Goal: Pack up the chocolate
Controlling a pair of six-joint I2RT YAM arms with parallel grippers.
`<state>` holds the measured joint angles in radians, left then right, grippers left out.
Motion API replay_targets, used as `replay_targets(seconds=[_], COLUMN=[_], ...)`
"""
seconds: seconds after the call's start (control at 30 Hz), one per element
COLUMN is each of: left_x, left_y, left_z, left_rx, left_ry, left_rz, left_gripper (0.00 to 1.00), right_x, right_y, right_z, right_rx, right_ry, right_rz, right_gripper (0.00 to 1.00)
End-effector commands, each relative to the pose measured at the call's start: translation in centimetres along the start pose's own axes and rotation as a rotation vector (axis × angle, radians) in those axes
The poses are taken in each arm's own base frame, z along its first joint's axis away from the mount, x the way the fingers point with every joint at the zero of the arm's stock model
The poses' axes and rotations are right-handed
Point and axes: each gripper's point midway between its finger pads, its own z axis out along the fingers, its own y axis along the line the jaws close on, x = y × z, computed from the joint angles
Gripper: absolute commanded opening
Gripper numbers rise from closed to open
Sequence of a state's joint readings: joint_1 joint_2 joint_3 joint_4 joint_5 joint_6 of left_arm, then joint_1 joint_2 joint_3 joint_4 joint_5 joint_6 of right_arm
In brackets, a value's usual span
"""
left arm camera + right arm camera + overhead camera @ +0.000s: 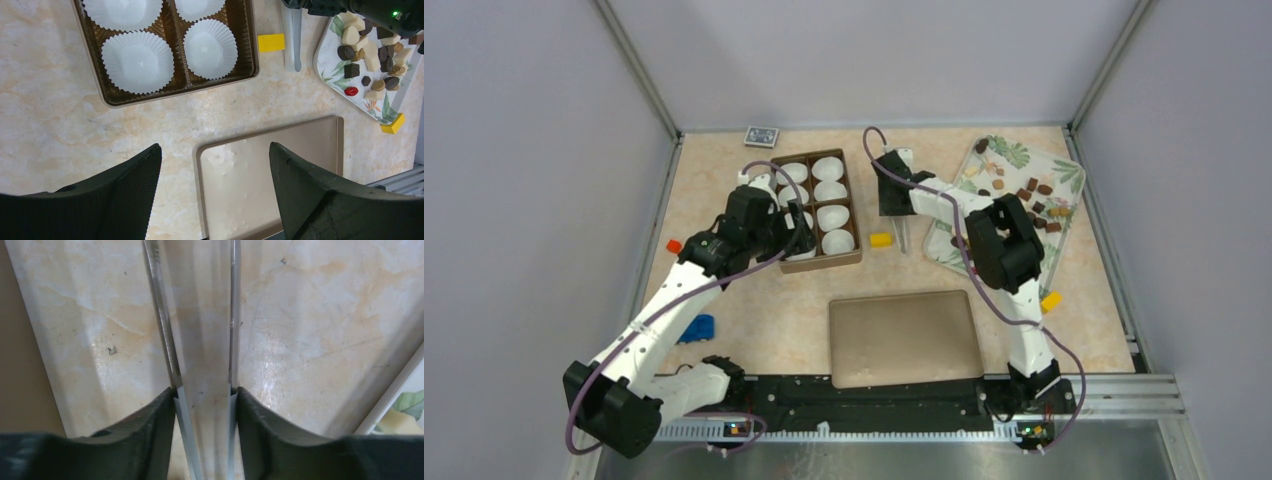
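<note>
The chocolate (1024, 190) is several small dark, brown and cream pieces on a leaf-patterned tray (1064, 160) at the right; it also shows in the left wrist view (370, 55). The brown box (857, 255) holds white paper cups (829, 190), and the ones I see are empty. My right gripper (897, 213) is shut on metal tongs (903, 238), its fingers pressing both tong arms (162, 315), over bare table between box and tray. The tong tips are out of the right wrist view. My left gripper (799, 240) is open and empty (215, 150), above the table by the box's near edge.
The flat brown lid (904, 338) lies at the front centre. A yellow block (880, 240) sits beside the tongs and another (1051, 301) sits by the tray's near corner. An orange block (673, 245) and a blue object (696, 328) lie at the left. A small card (761, 135) lies at the back.
</note>
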<state>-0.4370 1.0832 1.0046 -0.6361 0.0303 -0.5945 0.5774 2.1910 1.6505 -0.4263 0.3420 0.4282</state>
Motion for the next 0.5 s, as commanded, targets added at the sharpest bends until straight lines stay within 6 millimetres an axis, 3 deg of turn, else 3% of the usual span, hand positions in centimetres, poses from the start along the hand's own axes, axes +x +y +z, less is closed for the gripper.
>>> replay_targets(seconds=[0.0,0.07,0.17,0.27,0.33,0.47], left_x=[-1.2,-1.0,-1.0,-1.4,-1.9,-2.7], left_y=[-1.0,-1.0,-1.1,-0.9,-0.1,-0.4], left_z=[-0.4,-0.4,-0.5,-0.5,-0.5,-0.5], left_rx=[0.043,0.047,0.048,0.040,-0.010,0.004], left_ry=[-0.035,-0.027,-0.027,-0.042,-0.072,-0.090], left_rz=[0.018,0.019,0.021,0.028,0.007,0.033], left_gripper=[0.83,0.83,0.83,0.83,0.83,0.83], right_x=[0.8,0.3,-1.9,-5.2,-7.3,-8.7], right_y=[0.1,0.2,1.4,2.2,2.0,-0.2], right_z=[0.7,0.4,-1.5,-5.1,-7.8,-12.4], right_rx=[0.025,0.022,-0.045,-0.113,-0.138,-0.113], right_ry=[0.025,0.024,0.004,-0.050,-0.091,-0.106], right_rz=[-0.040,-0.052,-0.070,-0.093,-0.126,-0.174], right_gripper=[0.36,0.22,0.15,0.07,0.06,0.06])
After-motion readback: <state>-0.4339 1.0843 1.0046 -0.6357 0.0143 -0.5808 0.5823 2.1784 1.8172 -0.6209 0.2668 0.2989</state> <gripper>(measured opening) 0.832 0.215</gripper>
